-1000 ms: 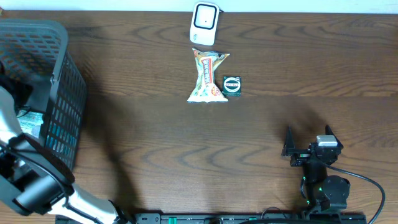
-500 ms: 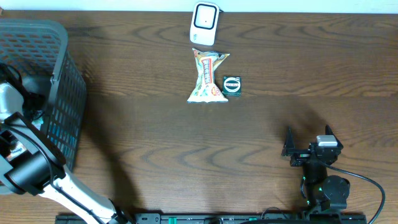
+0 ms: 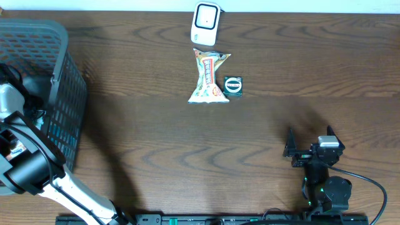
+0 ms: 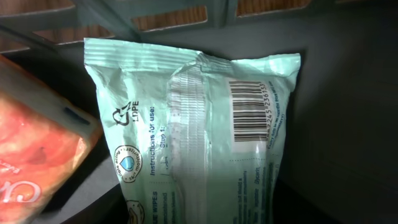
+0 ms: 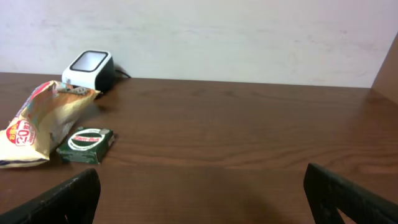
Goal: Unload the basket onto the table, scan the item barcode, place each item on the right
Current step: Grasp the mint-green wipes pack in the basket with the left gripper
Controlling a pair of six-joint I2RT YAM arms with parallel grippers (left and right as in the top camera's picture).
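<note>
Dark brown wooden table [image 3: 187, 144], pale wall behind. Grey plastic mesh basket [image 3: 62, 94] at left edge. Left gripper [image 3: 30, 107] down inside basket, about half open; cannot tell whether holding anything. Left wrist view: pale green plastic wipes packet [image 4: 199, 137] in basket, black barcode [image 4: 252, 112] facing camera, orange packet [image 4: 31, 149] just beside. White scanner [image 3: 205, 23] at far edge; cream snack bag [image 3: 209, 76] and small dark green box [image 3: 233, 85] near it. Right gripper [image 3: 309, 134] fingers spread wide, empty.

Wipes pack [image 4: 205, 124] off-frame below; print [image 4: 245, 198] (lower) blurred
</note>
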